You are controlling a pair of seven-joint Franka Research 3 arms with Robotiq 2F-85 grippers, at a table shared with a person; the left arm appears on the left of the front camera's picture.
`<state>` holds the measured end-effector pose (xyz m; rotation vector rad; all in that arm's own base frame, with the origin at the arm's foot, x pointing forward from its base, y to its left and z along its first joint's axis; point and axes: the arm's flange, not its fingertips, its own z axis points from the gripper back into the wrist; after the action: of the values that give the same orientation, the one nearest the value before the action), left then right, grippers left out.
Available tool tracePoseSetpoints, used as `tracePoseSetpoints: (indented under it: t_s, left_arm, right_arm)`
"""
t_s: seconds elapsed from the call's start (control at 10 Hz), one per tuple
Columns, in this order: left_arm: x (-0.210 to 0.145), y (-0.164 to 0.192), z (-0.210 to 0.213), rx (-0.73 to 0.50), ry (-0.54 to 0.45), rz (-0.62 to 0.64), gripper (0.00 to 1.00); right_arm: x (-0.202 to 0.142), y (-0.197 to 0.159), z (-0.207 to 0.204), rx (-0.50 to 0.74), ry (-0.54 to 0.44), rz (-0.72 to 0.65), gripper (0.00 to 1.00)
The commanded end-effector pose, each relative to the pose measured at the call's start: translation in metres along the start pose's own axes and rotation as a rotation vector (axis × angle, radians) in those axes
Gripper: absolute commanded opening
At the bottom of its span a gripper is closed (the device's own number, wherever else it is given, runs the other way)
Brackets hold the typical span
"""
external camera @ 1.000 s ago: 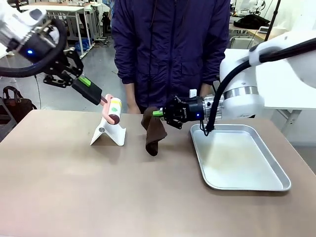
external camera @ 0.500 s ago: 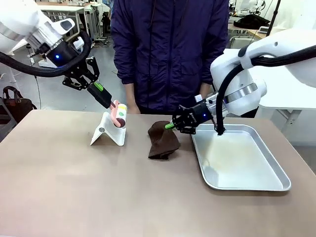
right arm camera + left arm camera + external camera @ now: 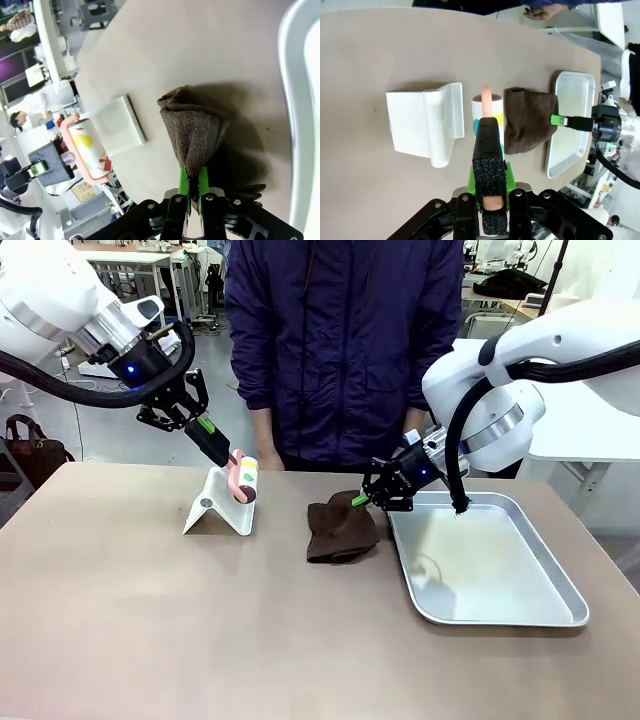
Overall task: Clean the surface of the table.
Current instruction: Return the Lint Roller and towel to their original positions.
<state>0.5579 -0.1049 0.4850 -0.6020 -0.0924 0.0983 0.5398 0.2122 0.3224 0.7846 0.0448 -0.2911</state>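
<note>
Table (image 3: 200, 620) filled the near and middle of the front view, taupe top, person (image 3: 345, 340) in a dark jacket standing at its far edge. On it, far centre, a brown cloth (image 3: 340, 530) lay bunched, its lower part resting on the tabletop. Right gripper (image 3: 362, 500) came in from the right and had its green-padded fingers pinched on the cloth's upper right edge; wrist view showed the cloth (image 3: 195, 132) clamped between the pads, hanging down to the table. Just right of the cloth sat a metal tray (image 3: 560, 580), long side running near to far, cloth close to its left rim. Left of the cloth stood a white stand (image 3: 215, 512), folded like a tent. Left gripper (image 3: 232, 462) reached in from the far left, fingers closed on the pink handle of a lint roller (image 3: 246, 480), roller head just above the stand's top edge; whether it touched the stand was unclear. In the left wrist view the roller (image 3: 488, 112) sat between stand (image 3: 425, 122) and cloth (image 3: 527, 120).
</note>
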Motion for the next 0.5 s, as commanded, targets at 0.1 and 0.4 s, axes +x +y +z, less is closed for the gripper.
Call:
tracePoseSetpoints:
  t_s: [0.1,0.4]
  left_arm:
    - [-0.0032,-0.0005,0.0041,-0.008,0.016,0.003,0.22]
    - [-0.0032,-0.0005,0.0041,-0.008,0.016,0.003,0.22]
  right_arm:
    - [-0.0013,0.0019,0.0010,0.022,0.006,-0.005,0.08]
    - [-0.0013,0.0019,0.0010,0.022,0.006,-0.005,0.08]
